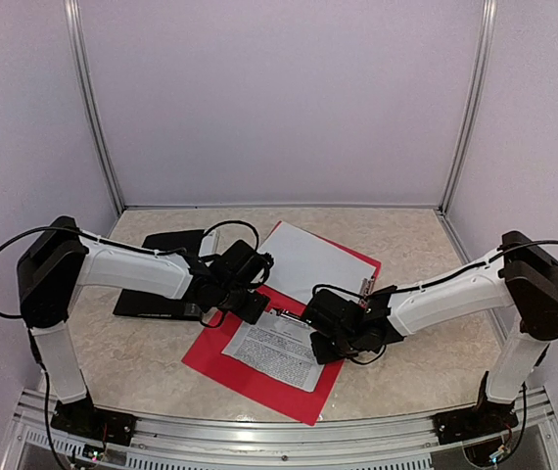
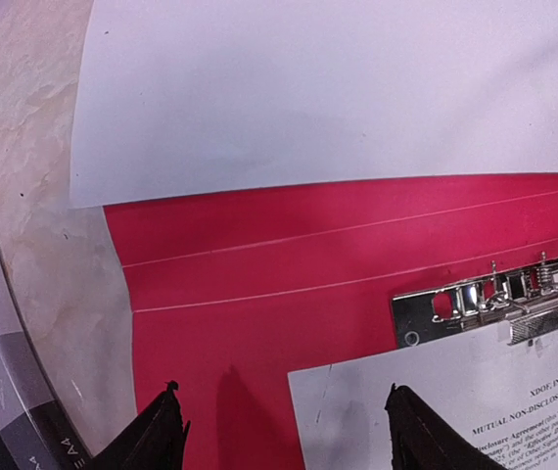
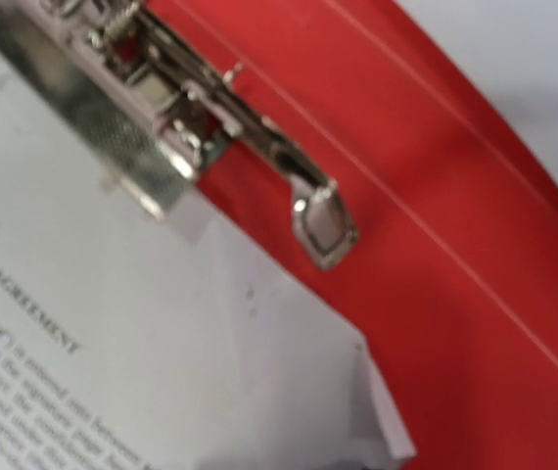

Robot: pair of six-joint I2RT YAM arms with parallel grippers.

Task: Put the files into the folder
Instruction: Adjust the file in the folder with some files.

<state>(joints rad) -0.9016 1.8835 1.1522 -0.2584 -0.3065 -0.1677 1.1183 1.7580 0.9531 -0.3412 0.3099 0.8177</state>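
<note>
We see the red folder (image 1: 259, 377) lying open on the worktop (image 1: 406, 245) between the two arms, with a blank sheet (image 1: 308, 259) on its far flap and a printed sheet (image 1: 279, 348) on its near flap. The printed sheet's top edge meets the metal clip (image 1: 287, 313), and its length runs from the clip back toward the arm bases. The left fingers (image 2: 421, 441) stand apart with nothing between them, low over the red card. The sheet's top corner is just inside one tip and the clip is ahead and off to that side. The right fingers (image 1: 320, 328) sit at the opposite end of the clip; we cannot tell whether they are apart or together. We judge that the next move depends on the clip's lever, which points toward the right arm, the nearer one. The right wrist view shows that lever and a curled sheet corner close up. Only the overhead view shows both sheets whole, plus a black board (image 1: 157, 299) off to the left.
</note>
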